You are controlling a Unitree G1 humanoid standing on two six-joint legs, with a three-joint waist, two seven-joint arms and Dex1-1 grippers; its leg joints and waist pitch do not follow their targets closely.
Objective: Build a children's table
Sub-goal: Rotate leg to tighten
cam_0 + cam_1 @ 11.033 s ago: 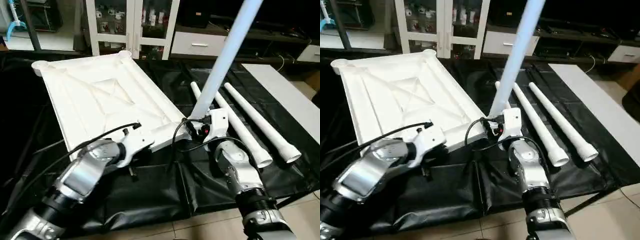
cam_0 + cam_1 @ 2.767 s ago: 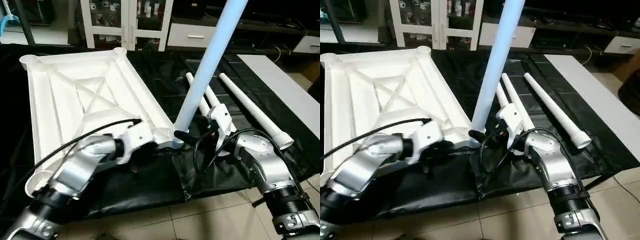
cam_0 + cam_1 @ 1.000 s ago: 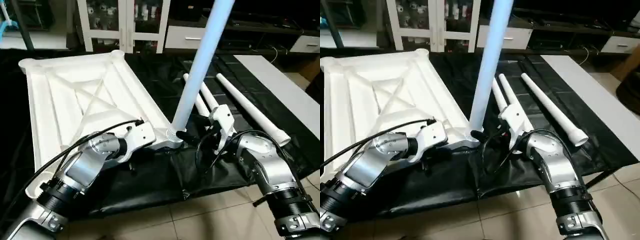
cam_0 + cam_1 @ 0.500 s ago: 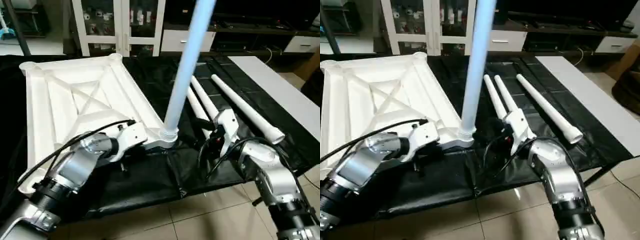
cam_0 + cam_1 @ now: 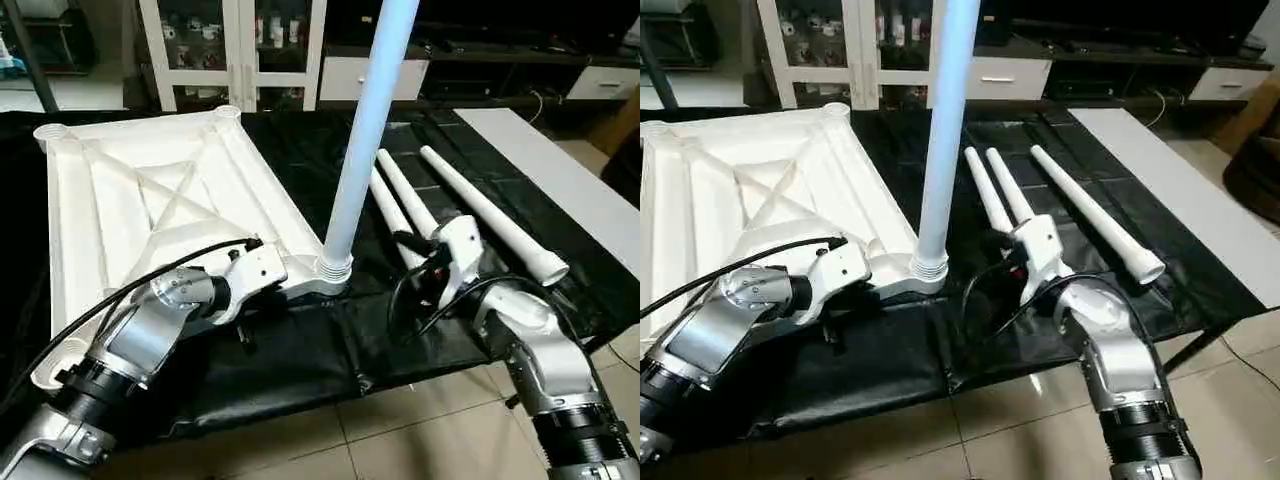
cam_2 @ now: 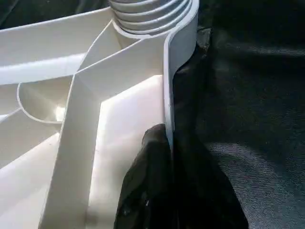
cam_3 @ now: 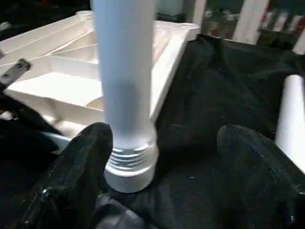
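The children's table top (image 5: 150, 200) lies upside down on black cloth, its X ribs facing up. One white leg (image 5: 365, 130) stands upright, its threaded end (image 7: 129, 160) in the near right corner socket (image 5: 335, 275). My left gripper (image 6: 167, 152) is shut on the top's near rim, just beside that socket. A little to the right of the standing leg is my right gripper (image 7: 166, 133), open, with its fingers (image 7: 81, 176) wide apart and clear of the leg. Three loose legs (image 5: 490, 215) lie side by side on the cloth behind the right gripper.
The black cloth (image 5: 300, 360) hangs over the work surface's near edge above a tiled floor (image 5: 380, 440). A long white board (image 5: 545, 160) runs along the right side. White cabinets with glass doors (image 5: 240, 50) stand at the back.
My right gripper has drawn back to the right from the foot of the standing leg, still open. The left fingers have stayed shut on the rim. The camera has shifted a little.
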